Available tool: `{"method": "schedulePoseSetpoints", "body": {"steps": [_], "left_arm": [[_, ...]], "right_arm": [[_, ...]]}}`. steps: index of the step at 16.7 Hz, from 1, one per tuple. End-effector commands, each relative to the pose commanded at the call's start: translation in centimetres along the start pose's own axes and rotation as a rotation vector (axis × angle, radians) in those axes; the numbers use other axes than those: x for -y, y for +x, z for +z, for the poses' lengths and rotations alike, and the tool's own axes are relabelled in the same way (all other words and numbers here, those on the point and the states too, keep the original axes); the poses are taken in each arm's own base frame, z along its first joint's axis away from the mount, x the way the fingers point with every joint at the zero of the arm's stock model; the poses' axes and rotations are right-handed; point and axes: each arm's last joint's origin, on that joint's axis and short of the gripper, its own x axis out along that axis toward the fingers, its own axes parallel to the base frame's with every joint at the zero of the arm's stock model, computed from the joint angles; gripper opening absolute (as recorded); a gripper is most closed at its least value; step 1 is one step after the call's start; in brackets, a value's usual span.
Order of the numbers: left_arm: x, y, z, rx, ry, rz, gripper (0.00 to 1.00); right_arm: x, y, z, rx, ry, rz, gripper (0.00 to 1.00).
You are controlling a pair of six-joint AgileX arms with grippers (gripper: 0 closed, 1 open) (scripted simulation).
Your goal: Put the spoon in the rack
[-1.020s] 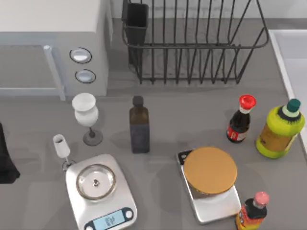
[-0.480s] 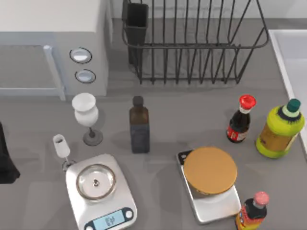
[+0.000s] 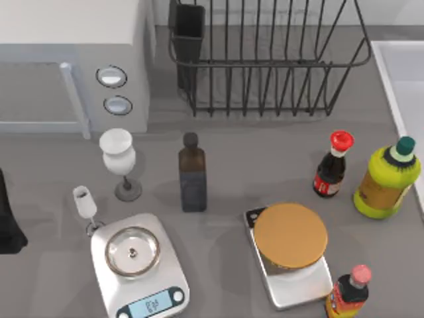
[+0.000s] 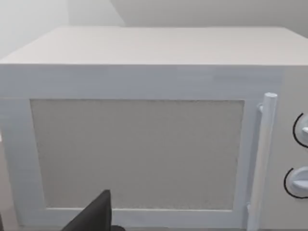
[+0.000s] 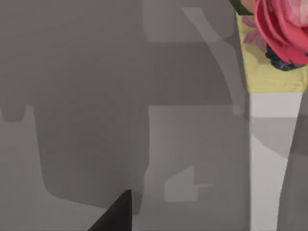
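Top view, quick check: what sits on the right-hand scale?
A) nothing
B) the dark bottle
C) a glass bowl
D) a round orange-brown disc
D: the round orange-brown disc rests on the right-hand scale; the glass bowl is on the left scale, and the dark bottle stands on the table.

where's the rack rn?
Top view: the rack stands at the back of the table, centre-right, beside the microwave on its left, with its utensil cup at the corner nearest the microwave.
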Motion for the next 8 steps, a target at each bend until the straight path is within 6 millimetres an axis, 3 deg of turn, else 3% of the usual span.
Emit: {"method": "schedulePoseSetpoints", "body": {"steps": [2, 8], "left_arm": [[0.0, 0.0, 0.0, 0.0, 0.0, 0.0, 1.0], [0.0, 0.0, 0.0, 0.0, 0.0, 0.0, 1.0]], "right_arm": [[0.0, 0.0, 0.0, 0.0, 0.0, 0.0, 0.02], [0.0, 0.0, 0.0, 0.0, 0.0, 0.0, 0.0]]}}
